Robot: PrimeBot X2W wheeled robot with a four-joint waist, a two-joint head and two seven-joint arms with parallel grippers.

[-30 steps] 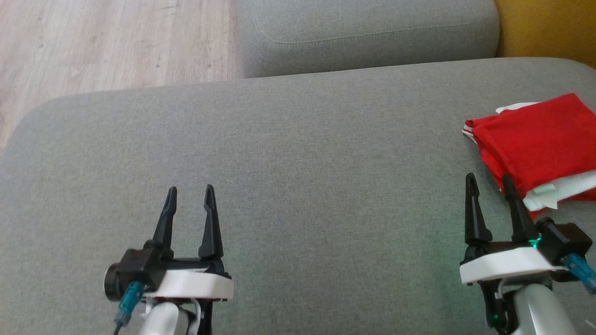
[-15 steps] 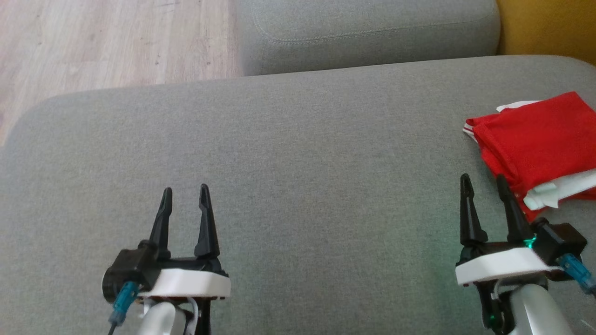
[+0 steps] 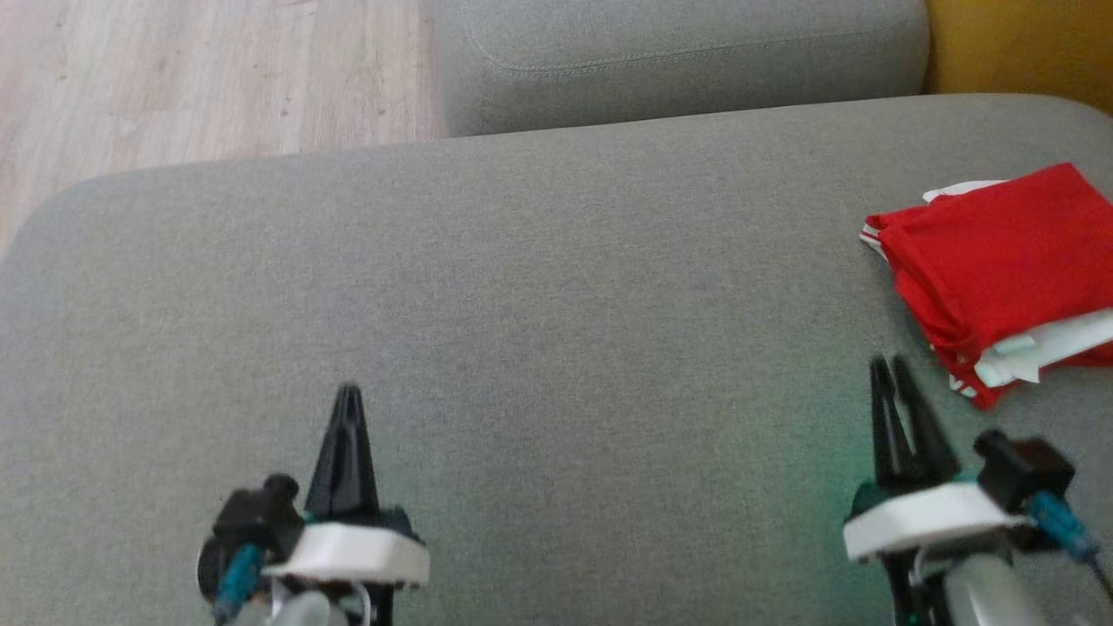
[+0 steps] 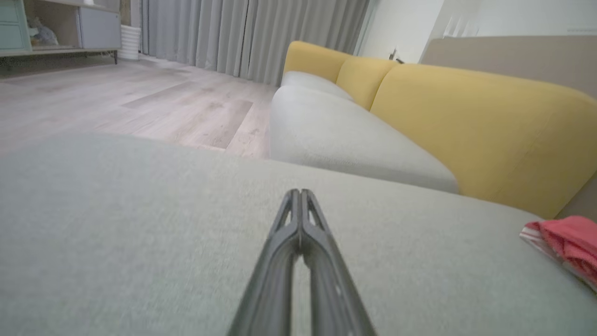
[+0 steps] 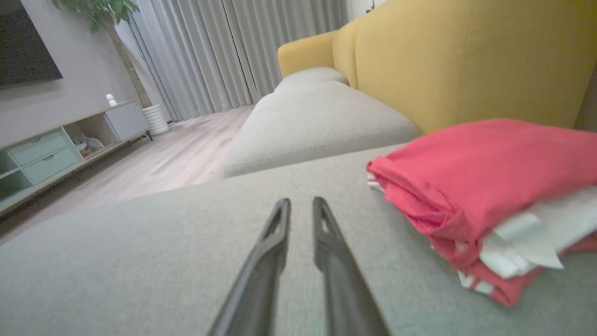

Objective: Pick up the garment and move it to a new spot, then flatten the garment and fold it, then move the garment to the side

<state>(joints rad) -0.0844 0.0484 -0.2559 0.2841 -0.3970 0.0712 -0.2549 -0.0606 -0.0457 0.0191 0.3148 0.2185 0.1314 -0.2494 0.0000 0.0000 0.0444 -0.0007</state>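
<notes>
One folded red garment (image 3: 1000,252) (white trim)

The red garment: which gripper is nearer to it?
Right. The right gripper sits just beside the red garment, not touching; the left gripper is far off across the grey cushion.

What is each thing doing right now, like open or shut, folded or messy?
Left hand: shut, holding nothing.
Right hand: fingers slightly apart, holding nothing.
Red garment: folded, lying on the grey cushion, touched by neither hand.
</notes>
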